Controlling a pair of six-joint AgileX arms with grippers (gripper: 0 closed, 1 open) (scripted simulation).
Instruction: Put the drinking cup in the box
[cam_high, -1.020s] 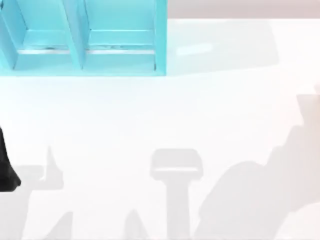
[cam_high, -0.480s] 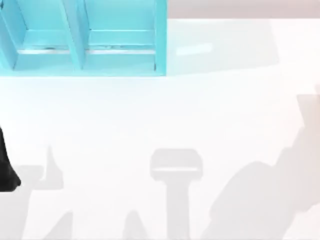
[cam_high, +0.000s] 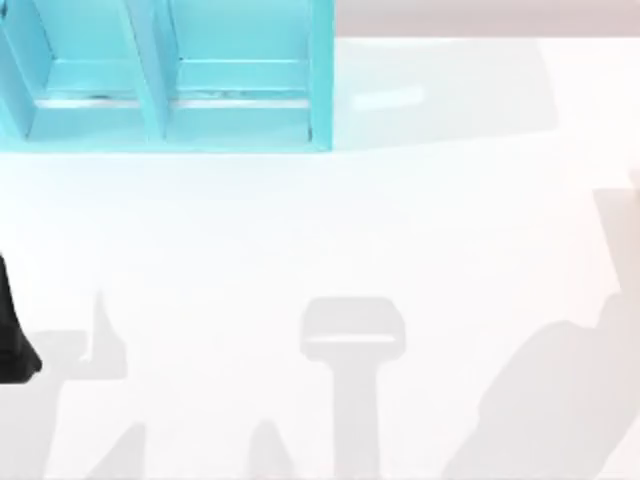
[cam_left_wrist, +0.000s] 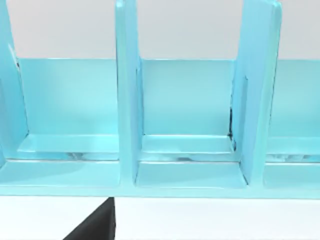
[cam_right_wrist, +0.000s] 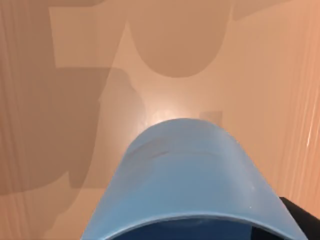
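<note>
From above, a turquoise box (cam_high: 165, 75) with upright dividers is standing at the far left of the white table (cam_high: 330, 230), its compartments opening toward the near side. A dark piece of the left arm (cam_high: 12, 340) is sitting at the left edge of the table, well apart from the box. Grey shadows are lying across the near part of the table, a large one spreading in from the near right corner.

In the left wrist view, the camera is facing the box (cam_left_wrist: 190, 150) head-on: divider walls (cam_left_wrist: 127, 95) are splitting it into compartments, each with a shallow floor and a low front lip. A dark part of the left arm (cam_left_wrist: 95, 227) is poking in just in front of the box's lip; whether the left gripper is released or clenched cannot be told.

In the right wrist view, the drinking cup (cam_right_wrist: 185, 180) is sitting close against the camera, a smooth light-blue round wall. Beyond it a tan surface (cam_right_wrist: 270, 75) is carrying soft shadows. A dark bit of the right gripper (cam_right_wrist: 300, 217) is showing at the cup's edge; whether it is grasping the cup cannot be told.
</note>
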